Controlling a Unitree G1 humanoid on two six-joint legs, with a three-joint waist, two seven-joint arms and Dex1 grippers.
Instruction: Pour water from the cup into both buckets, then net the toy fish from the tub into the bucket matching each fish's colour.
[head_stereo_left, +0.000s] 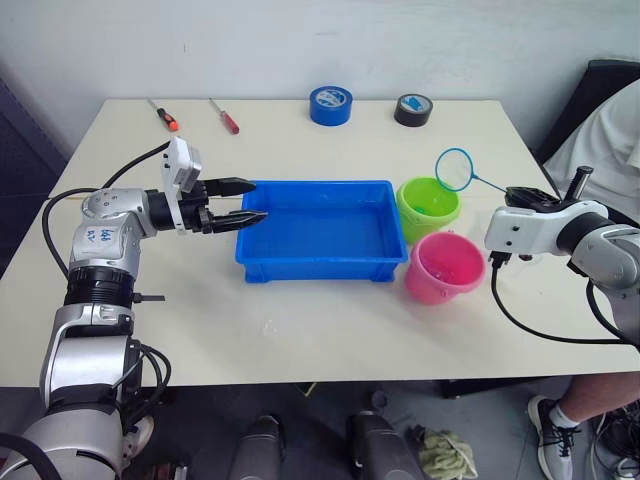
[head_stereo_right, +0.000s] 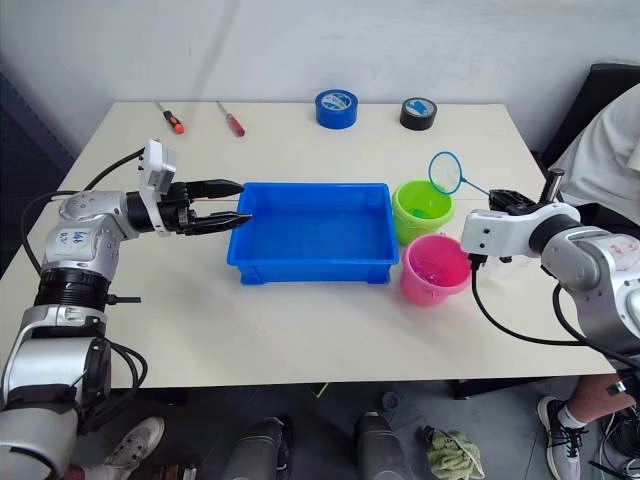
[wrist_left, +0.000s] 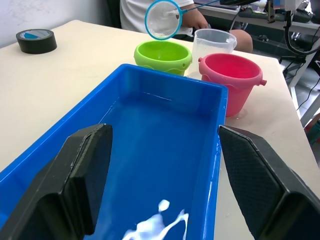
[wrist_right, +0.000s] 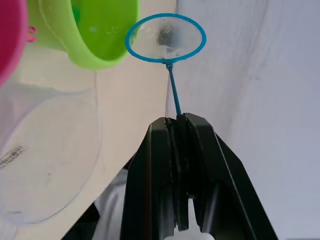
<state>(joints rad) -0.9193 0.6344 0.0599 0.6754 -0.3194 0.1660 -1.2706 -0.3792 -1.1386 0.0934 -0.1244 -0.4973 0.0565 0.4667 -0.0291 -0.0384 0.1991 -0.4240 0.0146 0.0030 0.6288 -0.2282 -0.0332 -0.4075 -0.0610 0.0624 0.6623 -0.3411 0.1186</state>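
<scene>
The blue tub (head_stereo_left: 320, 265) lies mid-table with water in it, and no toy fish shows in that water. Beside its right end stand the green bucket (head_stereo_left: 415, 225) and the pink bucket (head_stereo_left: 440, 285). Small shapes lie inside both, and I cannot tell what they are. My left gripper (head_stereo_left: 258, 200) is open, its fingers in the air above the tub's left end. At the table's right edge my right gripper (wrist_right: 177, 120) is shut on the net's thin handle. The net hoop (head_stereo_left: 455, 168) hangs above the green bucket's far right rim. The clear cup (wrist_left: 212, 42) stands just right of the buckets.
A blue tape roll (head_stereo_left: 330, 104) and a black tape roll (head_stereo_left: 412, 109) sit at the table's far edge. Two screwdrivers (head_stereo_left: 165, 115) lie at the far left. A person in white (head_stereo_left: 610, 140) sits past the right edge.
</scene>
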